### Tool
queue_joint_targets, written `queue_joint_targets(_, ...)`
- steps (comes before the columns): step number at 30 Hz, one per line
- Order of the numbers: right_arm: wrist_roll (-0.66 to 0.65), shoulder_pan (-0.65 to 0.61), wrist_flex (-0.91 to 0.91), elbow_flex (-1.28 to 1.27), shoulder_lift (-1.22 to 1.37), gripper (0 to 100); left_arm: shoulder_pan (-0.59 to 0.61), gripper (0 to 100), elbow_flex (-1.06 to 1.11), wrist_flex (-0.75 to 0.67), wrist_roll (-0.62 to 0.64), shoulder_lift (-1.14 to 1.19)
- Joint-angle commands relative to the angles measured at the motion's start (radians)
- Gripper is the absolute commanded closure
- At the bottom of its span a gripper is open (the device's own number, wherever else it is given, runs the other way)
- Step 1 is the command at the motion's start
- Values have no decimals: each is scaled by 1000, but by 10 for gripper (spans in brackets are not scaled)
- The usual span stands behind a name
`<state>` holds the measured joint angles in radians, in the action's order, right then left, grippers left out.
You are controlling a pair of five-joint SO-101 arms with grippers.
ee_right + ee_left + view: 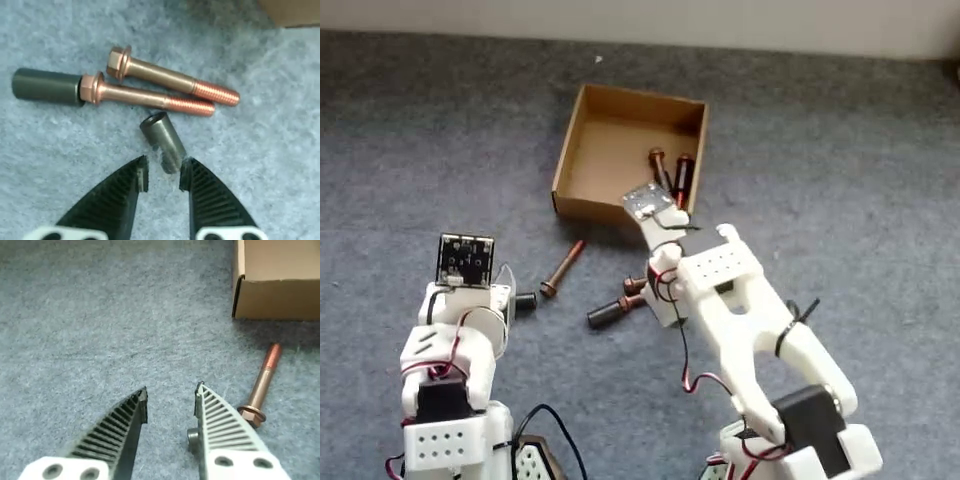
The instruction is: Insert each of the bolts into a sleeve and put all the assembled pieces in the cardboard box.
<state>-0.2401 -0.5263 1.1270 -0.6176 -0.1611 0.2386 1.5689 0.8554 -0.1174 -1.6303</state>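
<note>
Right gripper (164, 169) part-open, sleeve (161, 134) end between tips | left gripper (172, 390) part-open, beside bolt (261, 384)

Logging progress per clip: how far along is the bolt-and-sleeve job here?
Done: two pieces, seemingly assembled, lie in the cardboard box. In hand: the open right claw straddles a grey sleeve, not clamped. Left: a bolt and a second bolt beside a dark sleeve, and a third bolt by the open left claw, all bare on the carpet.
</note>
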Motion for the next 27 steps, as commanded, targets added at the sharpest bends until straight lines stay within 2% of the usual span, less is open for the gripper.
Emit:
queue_joint_targets(1, -15, -12, 1, 87, 41, 894, 12, 822, 25, -8, 15, -150)
queue_joint_targets(6, -44, -10, -1, 119, 111, 894, 12, 822, 25, 43, 12, -196)
queue_joint_targets(13, -55, -7, -147, 93, 173, 896, 12, 822, 25, 43, 12, -193)
queue_joint_targets(17, -55, 4, -147, 71, 177, 908, 12, 822, 25, 43, 12, -193)
queue_joint_targets(21, -55, 4, -142, 67, 183, 971, 12, 822, 25, 43, 12, -193)
queue_joint_targets(27, -51, 4, -147, 31, 179, 973, 12, 822, 25, 43, 12, -193)
